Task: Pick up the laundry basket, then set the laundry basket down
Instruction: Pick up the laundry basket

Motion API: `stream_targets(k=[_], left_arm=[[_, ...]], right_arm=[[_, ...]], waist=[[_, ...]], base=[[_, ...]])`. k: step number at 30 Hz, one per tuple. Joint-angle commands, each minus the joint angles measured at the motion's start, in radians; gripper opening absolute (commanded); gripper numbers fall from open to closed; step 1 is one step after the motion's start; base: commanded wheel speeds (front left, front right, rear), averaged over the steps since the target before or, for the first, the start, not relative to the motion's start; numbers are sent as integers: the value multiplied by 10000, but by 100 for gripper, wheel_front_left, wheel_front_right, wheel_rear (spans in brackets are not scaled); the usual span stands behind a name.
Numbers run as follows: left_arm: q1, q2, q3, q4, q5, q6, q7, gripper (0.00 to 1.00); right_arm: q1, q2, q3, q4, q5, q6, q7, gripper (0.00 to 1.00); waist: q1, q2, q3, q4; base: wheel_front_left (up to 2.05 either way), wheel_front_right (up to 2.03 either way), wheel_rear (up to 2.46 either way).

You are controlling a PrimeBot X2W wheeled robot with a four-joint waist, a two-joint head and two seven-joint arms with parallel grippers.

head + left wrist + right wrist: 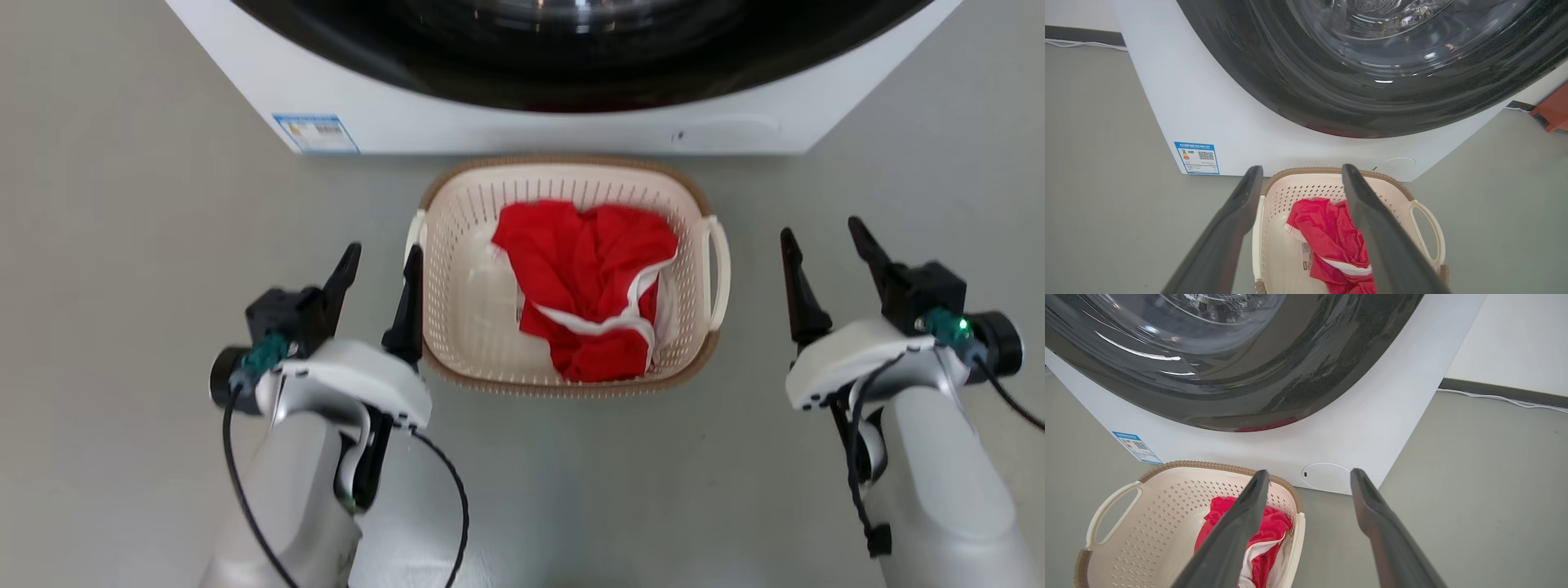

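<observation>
1. The laundry basket (457,269) sits on the floor; the washer (522,122) stands just behind it; the left gripper (384,249) and right gripper (820,227) flank it, fingers released and empty.
2. The left gripper is just beside the basket's left handle (420,222); the right is apart from the right handle (720,269); uneven grasps could tilt the basket.
3. A tilt could spill the red garment (588,261); a forward push would knock the basket against the washer.

Head view: steeply downward. Wrist views: low, forward, either side. Shared: cream perforated plastic basket (461,245), white washer front (506,122).
</observation>
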Motion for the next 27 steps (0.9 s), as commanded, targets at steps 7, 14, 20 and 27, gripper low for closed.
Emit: stream_targets(k=[7,14,20,27], left_arm=[[-1733,141,-314,1616,-402,-54,-60,100],[-3132,141,-864,3333,-914,84,-46,100],[-3908,141,-1029,3999,-1217,159,-57,100],[-4294,141,-992,4392,-1217,137,-60,100]], right_arm=[[-1220,12,-56,1038,-368,62,281,100],[-2198,12,-151,2014,-639,62,135,100],[-2757,12,-265,2498,-769,62,-56,100],[-3134,12,-266,2940,-834,62,-232,100]], waist=[[0,0,1587,-48],[0,0,2571,-96],[0,0,3263,-57],[0,0,3666,-58]], base=[[0,0,0],[0,0,0],[0,0,0],[0,0,0]])
